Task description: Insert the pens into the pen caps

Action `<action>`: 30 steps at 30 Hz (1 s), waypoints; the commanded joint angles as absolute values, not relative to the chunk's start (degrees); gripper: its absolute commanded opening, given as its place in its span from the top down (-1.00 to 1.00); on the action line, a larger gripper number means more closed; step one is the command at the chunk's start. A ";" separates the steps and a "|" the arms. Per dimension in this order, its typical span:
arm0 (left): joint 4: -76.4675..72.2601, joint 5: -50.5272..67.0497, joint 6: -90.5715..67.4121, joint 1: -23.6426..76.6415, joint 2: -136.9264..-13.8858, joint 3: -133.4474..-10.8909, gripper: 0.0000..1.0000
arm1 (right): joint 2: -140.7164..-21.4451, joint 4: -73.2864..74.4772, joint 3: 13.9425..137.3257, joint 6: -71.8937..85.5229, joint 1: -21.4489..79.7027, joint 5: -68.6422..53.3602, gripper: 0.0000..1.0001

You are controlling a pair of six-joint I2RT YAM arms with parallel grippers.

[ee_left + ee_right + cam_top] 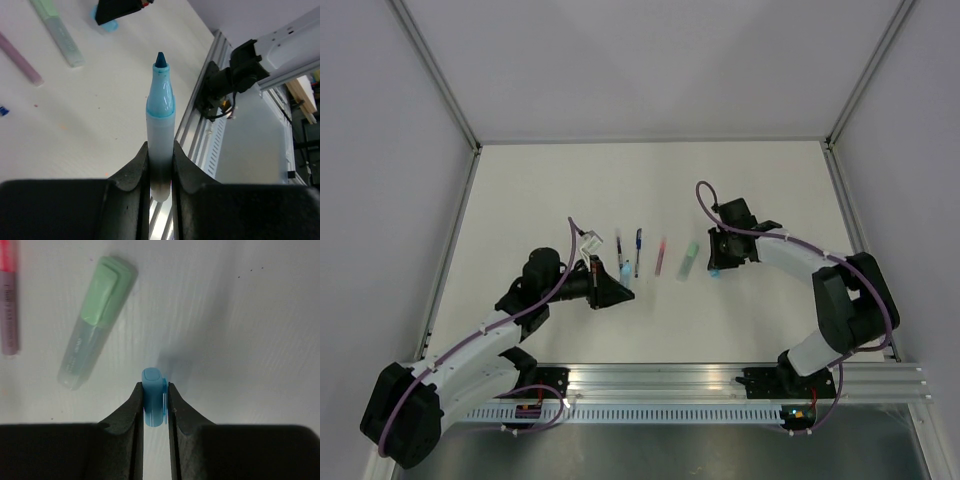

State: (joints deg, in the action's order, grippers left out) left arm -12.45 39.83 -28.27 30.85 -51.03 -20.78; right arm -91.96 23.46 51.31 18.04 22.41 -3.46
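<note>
My left gripper (618,290) is shut on the pale blue marker (624,269), gripping its rear end (160,125); the uncapped dark blue tip points away from the fingers. My right gripper (719,262) is shut on a light blue pen cap (153,397) close over the table, right of the pale green marker (95,320). In the top view the black pen (619,243), dark blue pen (639,243), pink pen (661,256) and green marker (689,260) lie in a row between the grippers. The left wrist view shows the cap (106,23) under the right gripper's tip.
The aluminium rail (720,380) with both arm bases runs along the near edge and also shows in the left wrist view (200,130). Walls with metal corner posts (450,95) enclose the white table on three sides.
</note>
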 commanded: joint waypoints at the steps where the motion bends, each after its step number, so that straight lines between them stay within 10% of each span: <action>1: -21.96 48.68 -33.04 31.64 -51.24 -20.83 0.95 | -83.08 22.95 54.49 18.81 22.76 -7.01 1.00; 14: -36.46 56.16 -45.42 33.84 -49.04 -24.09 0.95 | -54.41 -21.13 45.53 30.84 36.82 -21.62 1.00; 30: -42.10 55.28 -48.87 34.10 -47.37 -24.17 0.95 | -59.50 -40.35 41.66 37.62 49.04 -16.79 1.00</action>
State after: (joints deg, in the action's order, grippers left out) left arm -39.57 54.15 -48.82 33.87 -48.36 -22.39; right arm -59.13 -35.33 41.25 37.12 47.29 -19.14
